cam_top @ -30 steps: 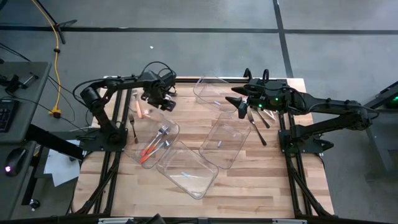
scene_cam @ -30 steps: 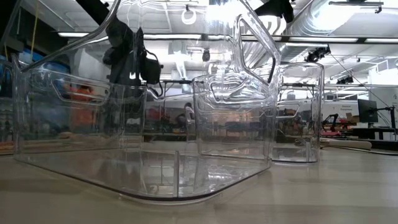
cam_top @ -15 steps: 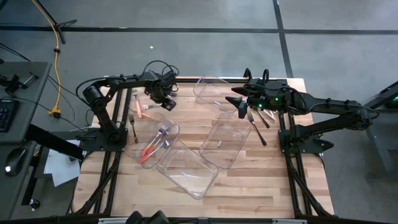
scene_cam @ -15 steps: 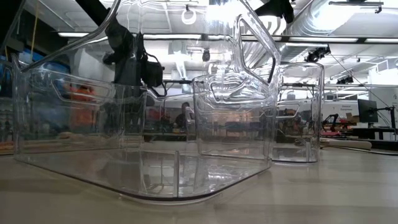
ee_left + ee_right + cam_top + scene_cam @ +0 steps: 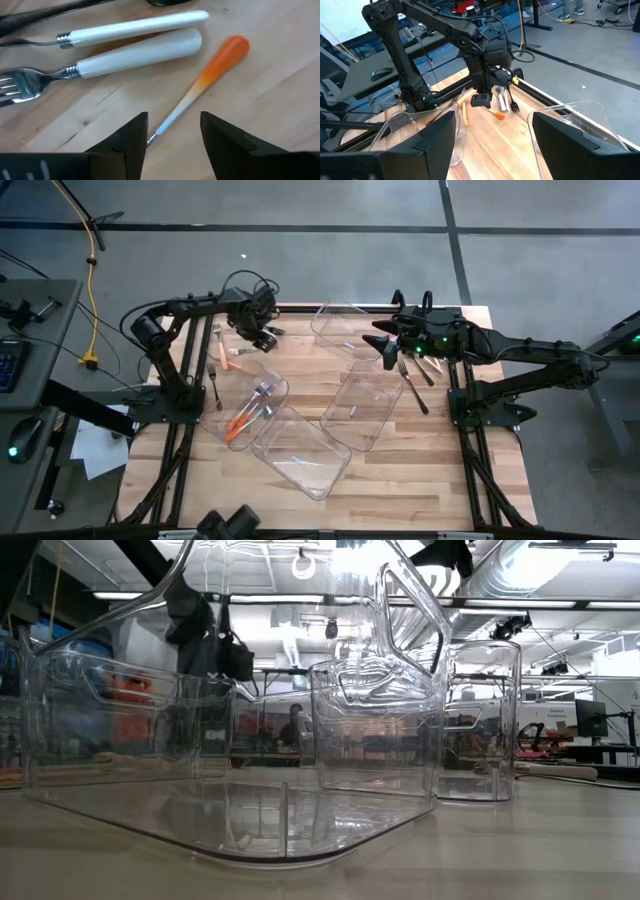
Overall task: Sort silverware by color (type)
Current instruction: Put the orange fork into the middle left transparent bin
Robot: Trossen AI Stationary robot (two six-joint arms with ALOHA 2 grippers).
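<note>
The wooden table [image 5: 400,470] carries four clear bins, and only the leftmost bin [image 5: 222,435] holds much so far: a few orange-handled pieces [image 5: 240,423] with their silver heads.

The left arm has shifted over the last second. It has moved away from that bin, back toward the far left corner where unsorted cutlery lies loose on the wood. Its left gripper [image 5: 172,122] now hangs low over that pile, fingers spread and holding nothing. An orange-handled piece [image 5: 215,75] lies on the table with its thin neck running between the two fingers. Just beside it lie a white-handled fork [image 5: 135,55] and a second white-handled piece [image 5: 135,27].

This looks like the start of another pick, probably one more orange piece for the left bin.

The right gripper [image 5: 385,350] has not moved. It waits with fingers apart and empty near the far right edge, close to some dark cutlery [image 5: 415,375].
</note>
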